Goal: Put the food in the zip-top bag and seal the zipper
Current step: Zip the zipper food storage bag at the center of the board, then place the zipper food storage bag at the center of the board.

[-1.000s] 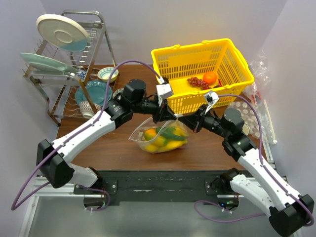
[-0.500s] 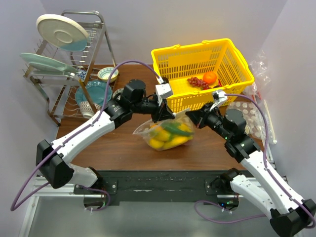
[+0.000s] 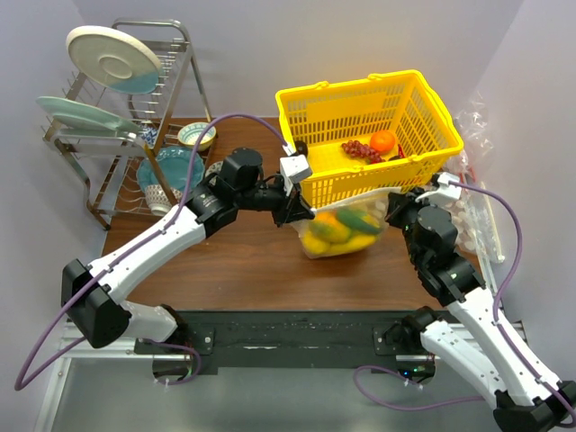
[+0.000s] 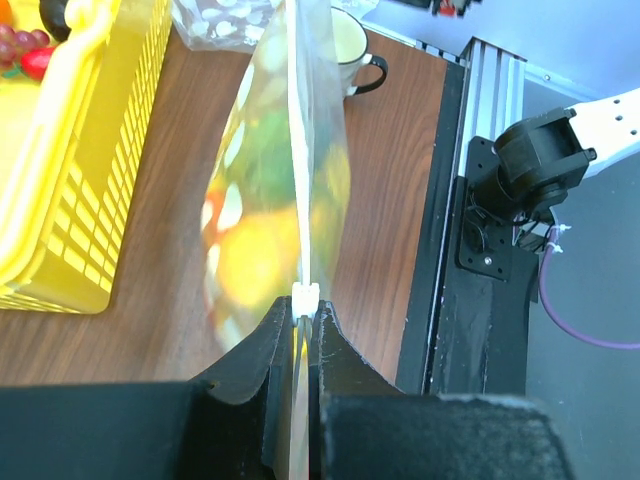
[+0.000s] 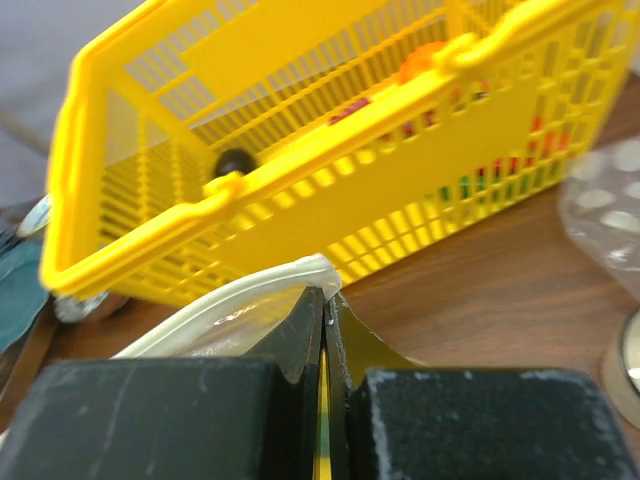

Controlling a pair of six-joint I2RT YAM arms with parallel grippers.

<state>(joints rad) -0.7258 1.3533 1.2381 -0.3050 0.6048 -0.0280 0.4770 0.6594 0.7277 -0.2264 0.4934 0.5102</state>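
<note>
my left pincer (image 3: 295,211) is pinched tight on one end of the narrow whitish zipper strip (image 4: 297,150) of the clear floppy plastic zip-top bag (image 3: 342,236). my right pincer (image 3: 397,200) is clamped flat on the other end, and in the right wrist view the strip curls out past its fingers. the strip runs stretched between the two and the bag hangs below it, just in front of the yellow plastic basket (image 3: 353,184) and over the brown wooden table (image 3: 207,261). i cannot tell whether the bag's bottom touches the wood. inside the bag lies the toy food, packed close together: a yellow banana bunch (image 3: 335,245), an orange-green mango-like fruit (image 3: 324,225) and a long dark green vegetable (image 3: 358,219). red grapes (image 3: 359,149) and a round orange (image 3: 383,140) lie in the basket.
</note>
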